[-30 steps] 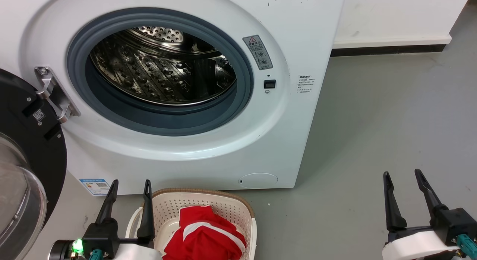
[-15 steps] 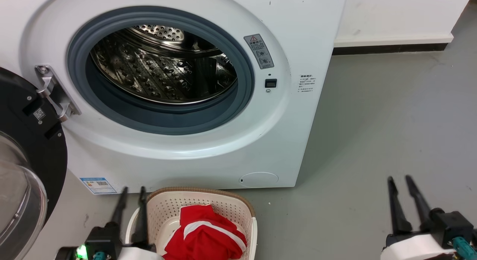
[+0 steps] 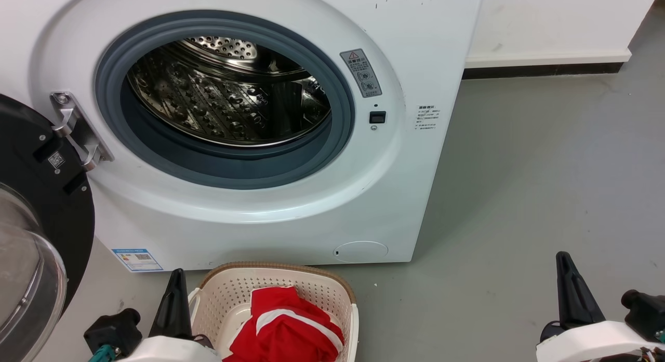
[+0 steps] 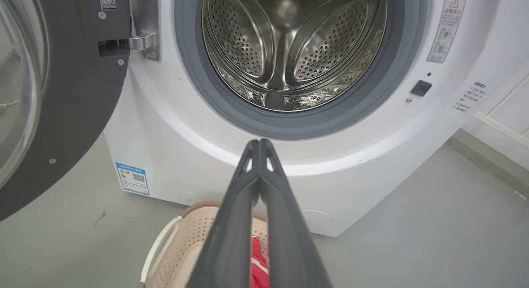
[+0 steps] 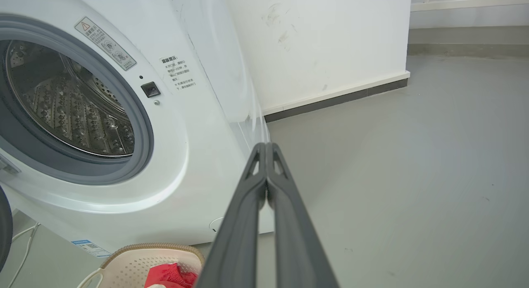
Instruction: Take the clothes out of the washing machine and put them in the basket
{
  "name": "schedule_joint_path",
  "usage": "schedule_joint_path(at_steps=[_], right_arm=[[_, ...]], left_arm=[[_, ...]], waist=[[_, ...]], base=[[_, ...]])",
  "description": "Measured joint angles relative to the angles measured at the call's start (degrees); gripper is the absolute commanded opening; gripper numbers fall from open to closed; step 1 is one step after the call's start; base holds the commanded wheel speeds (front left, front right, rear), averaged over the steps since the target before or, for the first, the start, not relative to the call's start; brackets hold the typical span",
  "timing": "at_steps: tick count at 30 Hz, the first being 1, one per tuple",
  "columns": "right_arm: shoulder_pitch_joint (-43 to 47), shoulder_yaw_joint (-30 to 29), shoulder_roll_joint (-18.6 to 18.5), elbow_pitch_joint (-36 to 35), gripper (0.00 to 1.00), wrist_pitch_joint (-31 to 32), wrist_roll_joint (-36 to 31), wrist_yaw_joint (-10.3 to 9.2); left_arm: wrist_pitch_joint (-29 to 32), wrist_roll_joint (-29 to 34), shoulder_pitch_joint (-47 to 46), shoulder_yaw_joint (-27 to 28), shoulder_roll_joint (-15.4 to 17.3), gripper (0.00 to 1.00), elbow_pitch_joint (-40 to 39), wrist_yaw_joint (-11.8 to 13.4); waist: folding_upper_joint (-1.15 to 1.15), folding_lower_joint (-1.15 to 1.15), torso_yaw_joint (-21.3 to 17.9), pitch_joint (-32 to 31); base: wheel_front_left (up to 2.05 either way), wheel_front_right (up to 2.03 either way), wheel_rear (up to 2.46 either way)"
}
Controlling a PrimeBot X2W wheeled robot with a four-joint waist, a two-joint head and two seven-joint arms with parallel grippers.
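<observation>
A white washing machine [image 3: 291,216] stood on a grey floor [image 3: 530,185]. Its black-framed glass door [image 3: 47,206] was swung wide open at the left. Through the grey-rimmed porthole, the steel drum [image 3: 218,102] showed bare perforated metal. Just in front of the machine, at its foot, sat a small cream basket [image 3: 317,286] with a brown rim. The red clothes [image 3: 288,328], marked with white bands, lay bunched inside the basket.

The left gripper [image 3: 177,276] hung low just left of the basket, beside its handle, and pointed up toward the machine. Its jaws were pressed together tip to tip, with nothing between them. The right gripper [image 3: 562,258] hung over bare floor, well to the right of both basket and machine. Its jaws were likewise flat against each other and empty.

In the left wrist view, the closed fingers lined up just below the porthole, with the basket and a strip of red fabric beneath them. A white wall [image 3: 545,19] with a dark skirting ran behind the machine on the right.
</observation>
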Motion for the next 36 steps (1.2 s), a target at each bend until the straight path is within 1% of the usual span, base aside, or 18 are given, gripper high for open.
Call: schedule_joint_path(at_steps=[17, 36], right_arm=[[-1.76, -0.23, 0.00, 1.01, 0.00, 3.88, 17.15, -0.01], [-3.69, -0.58, -0.01, 2.23, 0.00, 7.61, 33.08, -0.02]], left_arm=[[3.83, -16.73, -2.15, 0.83, -0.08, 0.00, 1.51, -1.10], [7.45, -32.05, -4.39, 1.88, -0.12, 0.00, 2.98, -2.01]], waist=[[0.00, 0.00, -0.01, -0.33], [0.00, 0.00, -0.03, -0.70]], base=[[0.00, 0.00, 0.00], [0.00, 0.00, 0.00]])
